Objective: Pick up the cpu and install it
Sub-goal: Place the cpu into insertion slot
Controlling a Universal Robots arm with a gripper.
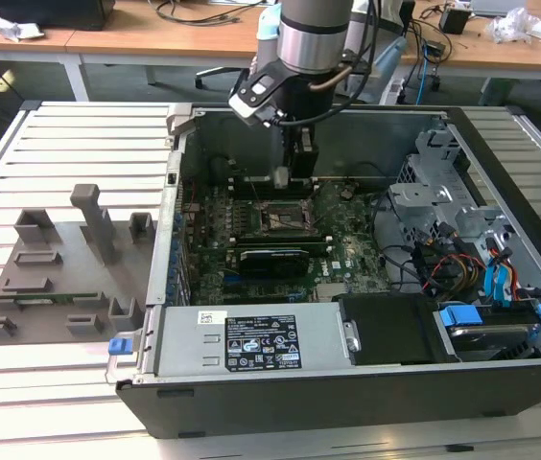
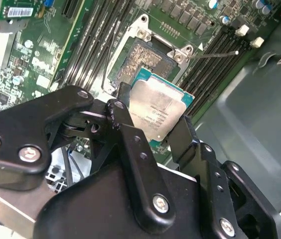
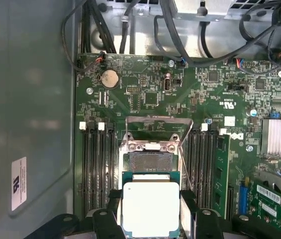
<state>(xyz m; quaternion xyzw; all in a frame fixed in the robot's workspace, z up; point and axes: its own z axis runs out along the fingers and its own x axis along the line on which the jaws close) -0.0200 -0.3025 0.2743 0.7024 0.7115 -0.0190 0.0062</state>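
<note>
The cpu (image 2: 159, 112) is clamped by its edges between the gripper's (image 1: 293, 171) black fingers (image 2: 181, 134). Its silver top is showing, and it is held close over the open socket (image 3: 150, 160), not seated in it. In the exterior view, wooden desks (image 1: 155, 38) strewn with cables cross the far side of the room. Nearer, a pale slatted table (image 1: 69, 134) carries an open computer case (image 1: 347, 383) lying on its side, with a green motherboard (image 1: 347, 254) inside. Grey holder blocks (image 1: 59, 268) sit on the table at the exterior view's left of the case.
</note>
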